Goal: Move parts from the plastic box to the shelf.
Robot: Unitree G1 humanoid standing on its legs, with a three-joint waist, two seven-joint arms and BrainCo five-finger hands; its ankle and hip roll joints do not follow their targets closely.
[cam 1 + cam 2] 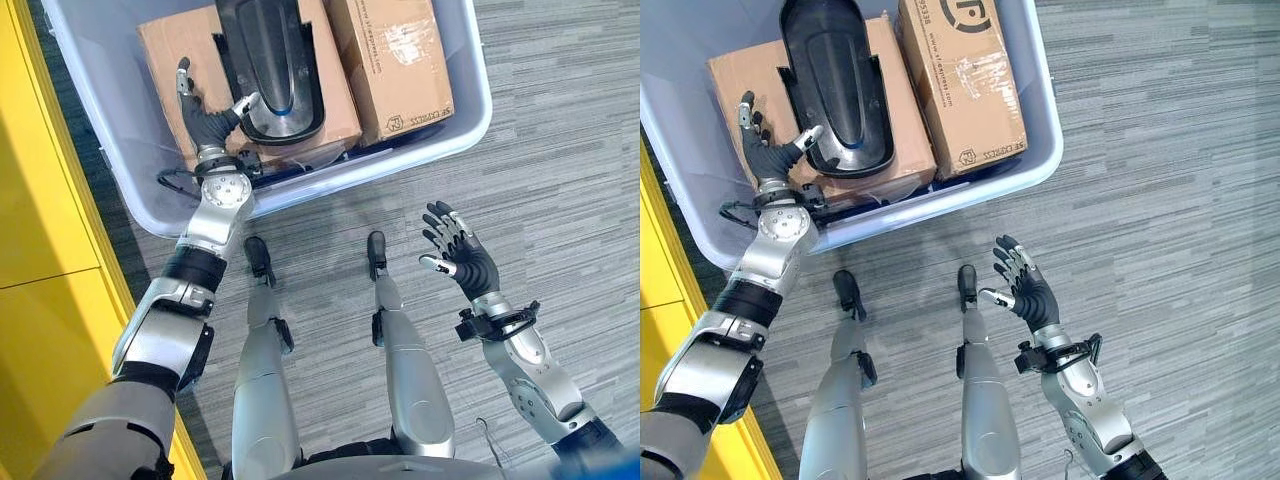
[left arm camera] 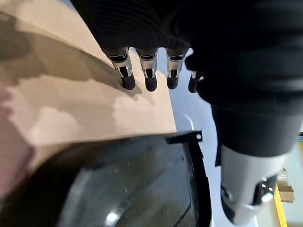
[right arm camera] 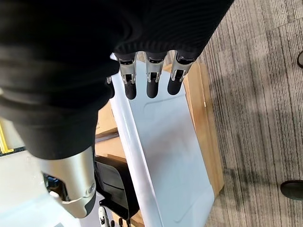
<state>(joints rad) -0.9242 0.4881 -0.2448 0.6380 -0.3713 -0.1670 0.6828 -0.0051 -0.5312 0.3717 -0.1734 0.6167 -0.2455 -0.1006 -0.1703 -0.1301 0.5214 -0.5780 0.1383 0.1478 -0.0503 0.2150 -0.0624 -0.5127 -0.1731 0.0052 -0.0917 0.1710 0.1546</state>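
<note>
Left eye view: a pale plastic box (image 1: 462, 128) stands on the grey striped floor (image 1: 560, 180), with a yellow shelf (image 1: 40, 250) just beside it. Inside the box lie two cardboard cartons: a larger cardboard box (image 1: 180, 55) and a second cardboard box (image 1: 390, 60) beside it. A black moulded part (image 1: 270, 70) rests on top of the larger carton. The left hand (image 1: 205, 120) is inside the plastic box, fingers straight along the carton's top, thumb reaching to the rim of the black part. The right hand (image 1: 462, 255) hovers over the floor, outside the plastic box and well apart from it, fingers spread and relaxed, holding nothing.

Right eye view: the same layout.

Left wrist view: the left fingers (image 2: 149, 78) extend straight over the carton, the black part just beside them; nothing is grasped.

Right wrist view: the right fingers (image 3: 151, 78) hang straight, with the plastic box wall past them.
</note>
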